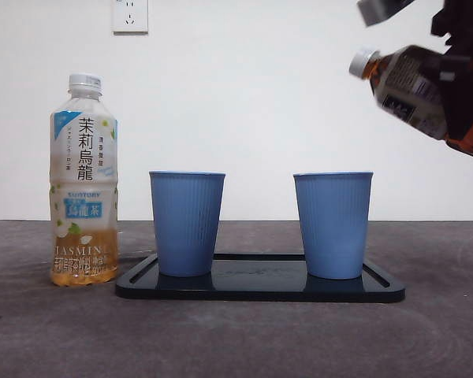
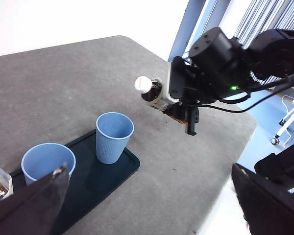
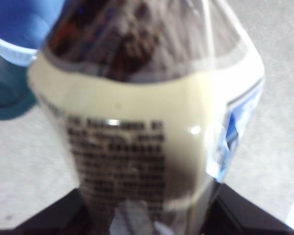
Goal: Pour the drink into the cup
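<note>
My right gripper [image 1: 459, 87] is shut on a dark drink bottle [image 1: 406, 87], which hangs tilted high at the right with its white cap [image 1: 363, 61] on, pointing toward the cups. The left wrist view shows this bottle [image 2: 154, 92] in the right gripper [image 2: 186, 105], above and beyond the nearer cup [image 2: 114, 137]. Two blue cups [image 1: 187, 224] [image 1: 333, 224] stand upright on a black tray [image 1: 260, 287]. In the right wrist view the bottle [image 3: 147, 122] fills the picture, with a cup rim [image 3: 14, 29] behind it. My left gripper [image 2: 149, 169] hangs open, away from the cups.
A tall jasmine tea bottle [image 1: 83, 181] stands on the table left of the tray, about a quarter full. A wall socket [image 1: 130, 14] is on the white wall behind. The table's edge [image 2: 225, 161] runs beyond the right arm.
</note>
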Motion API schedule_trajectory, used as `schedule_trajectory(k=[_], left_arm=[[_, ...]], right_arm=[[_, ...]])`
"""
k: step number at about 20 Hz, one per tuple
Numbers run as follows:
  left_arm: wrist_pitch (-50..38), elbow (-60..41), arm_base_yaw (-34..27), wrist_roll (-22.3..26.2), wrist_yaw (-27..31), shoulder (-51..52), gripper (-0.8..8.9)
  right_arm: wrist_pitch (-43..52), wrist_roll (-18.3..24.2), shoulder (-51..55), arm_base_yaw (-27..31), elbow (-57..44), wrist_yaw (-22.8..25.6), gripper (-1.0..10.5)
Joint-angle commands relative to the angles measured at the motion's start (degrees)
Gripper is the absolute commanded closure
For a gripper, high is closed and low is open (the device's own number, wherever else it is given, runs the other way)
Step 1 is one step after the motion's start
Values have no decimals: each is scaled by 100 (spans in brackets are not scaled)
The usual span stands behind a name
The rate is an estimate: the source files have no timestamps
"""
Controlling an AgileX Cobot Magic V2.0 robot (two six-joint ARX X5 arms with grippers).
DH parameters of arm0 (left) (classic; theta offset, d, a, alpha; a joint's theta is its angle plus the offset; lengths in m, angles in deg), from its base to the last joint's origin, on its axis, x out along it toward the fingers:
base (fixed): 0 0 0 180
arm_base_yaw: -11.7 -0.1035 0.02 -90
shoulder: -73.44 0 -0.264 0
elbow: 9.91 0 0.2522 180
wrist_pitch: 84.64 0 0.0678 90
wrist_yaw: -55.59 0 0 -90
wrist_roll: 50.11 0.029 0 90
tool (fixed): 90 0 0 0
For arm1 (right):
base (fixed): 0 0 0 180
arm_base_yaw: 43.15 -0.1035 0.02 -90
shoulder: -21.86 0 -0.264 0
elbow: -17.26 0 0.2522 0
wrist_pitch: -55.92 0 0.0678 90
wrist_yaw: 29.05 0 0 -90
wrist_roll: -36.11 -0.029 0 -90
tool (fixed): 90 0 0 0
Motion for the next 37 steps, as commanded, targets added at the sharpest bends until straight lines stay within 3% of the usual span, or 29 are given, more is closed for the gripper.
schedule_trajectory(k=[1, 8, 12, 15, 26, 28, 32, 34, 37], left_arm=[[-74, 138, 22, 55, 20, -33, 282], [-151, 138, 22, 48, 20, -33, 282], [-149, 138, 22, 48, 20, -33, 283], [-146, 138, 22, 46, 17, -33, 283], [-146, 138, 96, 44, 17, -33, 283], [-146, 138, 96, 44, 17, -33, 283], [-146, 138, 96, 44, 17, -33, 283], [-144, 138, 96, 44, 17, -33, 283], [-118, 138, 96, 28, 17, -33, 282]], right_arm=[[-39, 245, -299, -120, 345, 437, 783], [-634, 647, -1054, -470, 715, 931, 783], [-737, 704, -1287, -732, 789, 1757, 783], [-750, 726, -1419, -802, 824, 2096, 783], [-754, 717, -1458, -802, 837, 2306, 784], [-750, 505, -1456, -802, 837, 2297, 784], [-743, -651, -1425, -758, 837, 2227, 784], [-793, -1281, -1316, -739, 837, 1945, 784], [-553, -1840, -931, -643, 835, 1519, 784]])
